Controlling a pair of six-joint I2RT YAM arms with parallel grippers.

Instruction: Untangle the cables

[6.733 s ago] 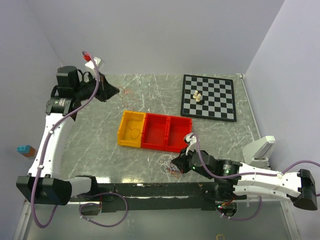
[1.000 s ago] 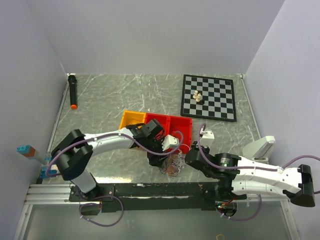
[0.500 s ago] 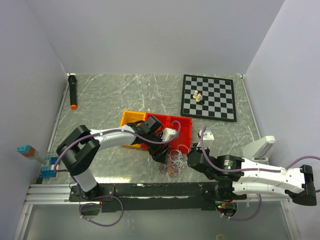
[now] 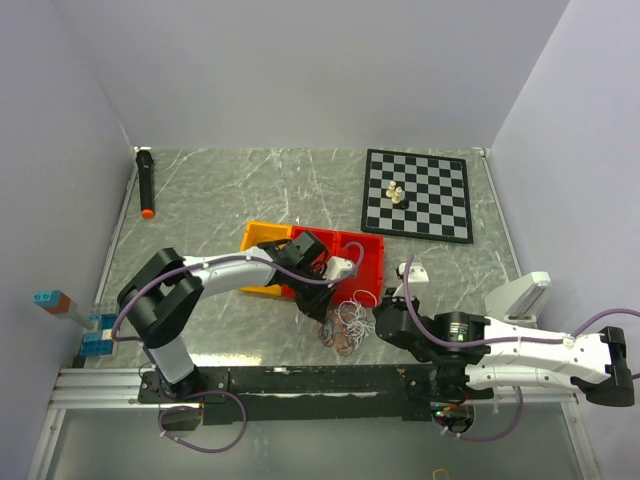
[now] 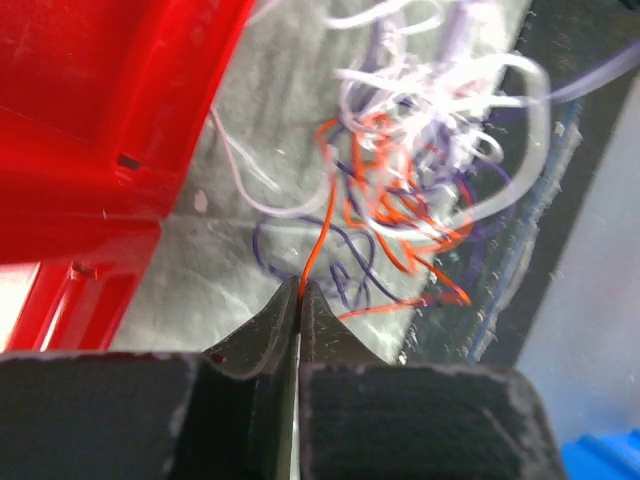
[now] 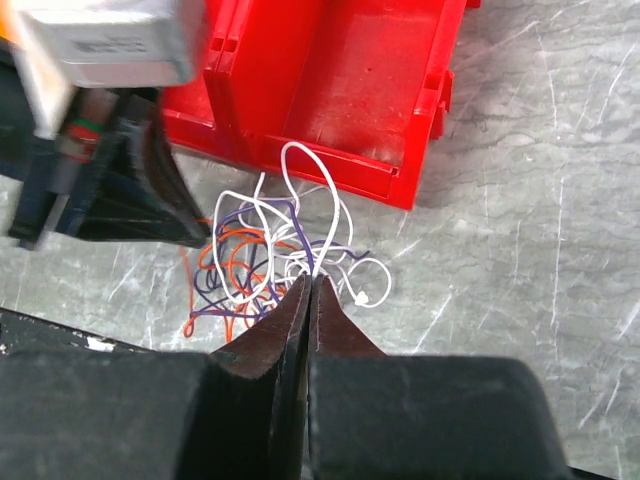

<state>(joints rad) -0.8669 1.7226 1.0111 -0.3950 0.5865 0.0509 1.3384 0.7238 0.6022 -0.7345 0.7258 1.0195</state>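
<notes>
The cables point(image 4: 347, 325) are a small clump of orange, white and purple threads on the table just in front of the red tray. My left gripper point(image 5: 300, 284) is shut on an orange cable point(image 5: 318, 235) at the clump's left side; it shows in the top view point(image 4: 322, 305). My right gripper point(image 6: 311, 279) is shut on white and purple strands point(image 6: 297, 205) at the clump's right side; it also shows in the top view point(image 4: 380, 318). The tangle point(image 5: 420, 170) spreads between the two grippers.
A red two-compartment tray point(image 4: 340, 262) joined to a yellow bin point(image 4: 258, 240) sits right behind the clump. A chessboard point(image 4: 418, 193) with small pieces lies at the back right. A black marker with an orange tip point(image 4: 146, 183) lies at the back left. The table's front rail point(image 4: 300, 380) is close by.
The left arm swung from the back left corner to the clump and shut on an orange cable. Over the last second both grippers shifted slightly and the clump spread a little.
</notes>
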